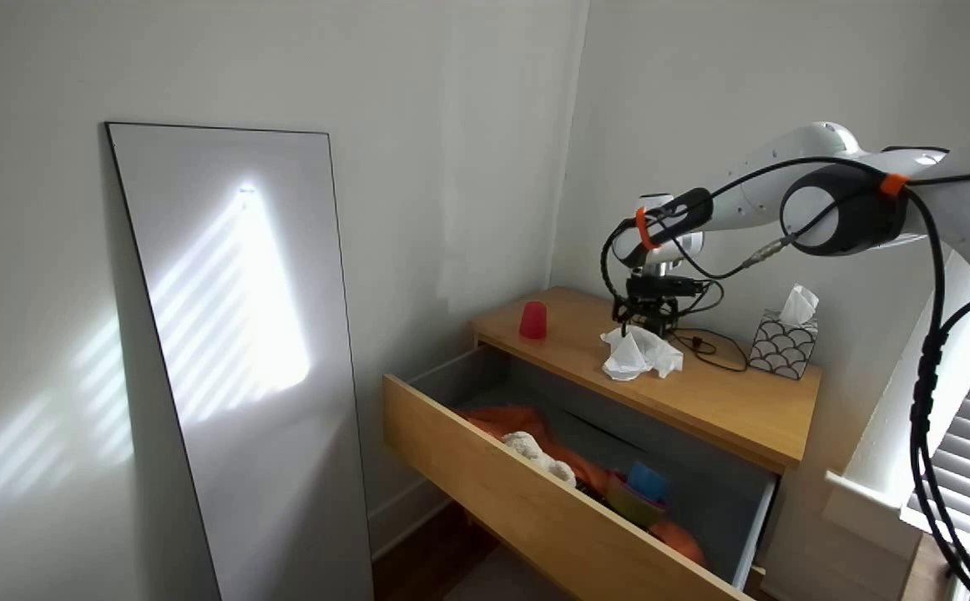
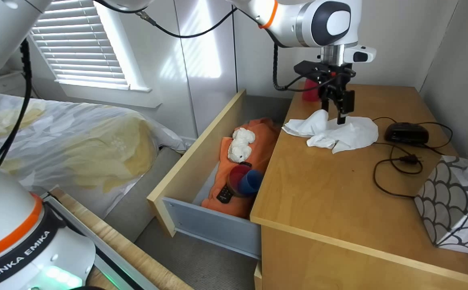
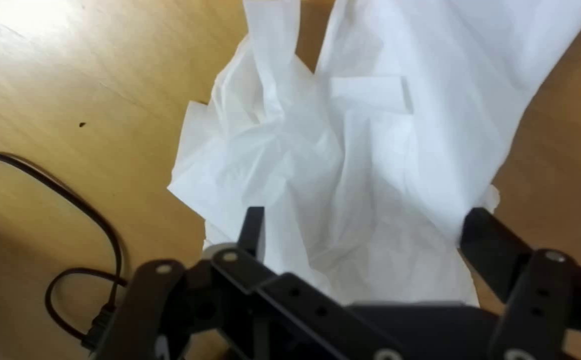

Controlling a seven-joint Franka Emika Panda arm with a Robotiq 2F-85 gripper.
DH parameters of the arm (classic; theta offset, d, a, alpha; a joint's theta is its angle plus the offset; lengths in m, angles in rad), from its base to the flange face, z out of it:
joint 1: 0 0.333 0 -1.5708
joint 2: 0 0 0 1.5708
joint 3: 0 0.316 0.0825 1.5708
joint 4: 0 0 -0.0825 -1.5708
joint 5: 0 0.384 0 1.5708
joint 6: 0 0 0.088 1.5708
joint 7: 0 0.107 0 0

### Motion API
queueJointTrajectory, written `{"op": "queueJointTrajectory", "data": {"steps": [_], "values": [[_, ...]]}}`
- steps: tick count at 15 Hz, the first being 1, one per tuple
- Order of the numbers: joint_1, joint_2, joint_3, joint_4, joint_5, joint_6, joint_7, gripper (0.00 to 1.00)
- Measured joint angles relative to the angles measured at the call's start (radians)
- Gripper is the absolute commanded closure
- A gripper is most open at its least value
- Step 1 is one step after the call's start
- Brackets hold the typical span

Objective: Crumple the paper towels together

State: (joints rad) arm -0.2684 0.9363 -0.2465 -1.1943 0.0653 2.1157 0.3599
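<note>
The paper towels [image 1: 637, 351] lie as a white rumpled heap on the wooden dresser top. They show in both exterior views [image 2: 353, 135], with a raised fold on one side, and fill the middle of the wrist view [image 3: 290, 150]. My gripper [image 3: 363, 227] is open, its fingers wide apart above the sheets with paper between them in view. One fingertip is at the edge of the raised fold; I cannot tell whether it touches. In both exterior views the gripper [image 2: 334, 114] points down right over the heap [image 1: 645, 324]. Part of the paper is hidden behind the gripper body.
A red cup [image 1: 533, 320] stands at the dresser's far end. A patterned tissue box [image 2: 445, 201] stands at the near end. A black device [image 2: 407, 133] and its cord [image 3: 95, 215] lie beside the towels. The drawer [image 1: 535, 492] below is open and holds cloth, a toy and cups.
</note>
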Motion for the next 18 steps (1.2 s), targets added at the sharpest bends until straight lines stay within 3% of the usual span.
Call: {"op": "queueJointTrajectory", "data": {"steps": [10,11,13,18], "values": [[-0.026,0.010,0.020,-0.150,-0.003,0.217,-0.218,0.00],[-0.033,0.010,0.025,-0.150,-0.001,0.218,-0.238,0.25],[-0.046,0.010,0.046,-0.149,0.004,0.218,-0.273,0.32],[-0.064,-0.015,0.098,-0.149,0.038,0.200,-0.310,0.72]]}}
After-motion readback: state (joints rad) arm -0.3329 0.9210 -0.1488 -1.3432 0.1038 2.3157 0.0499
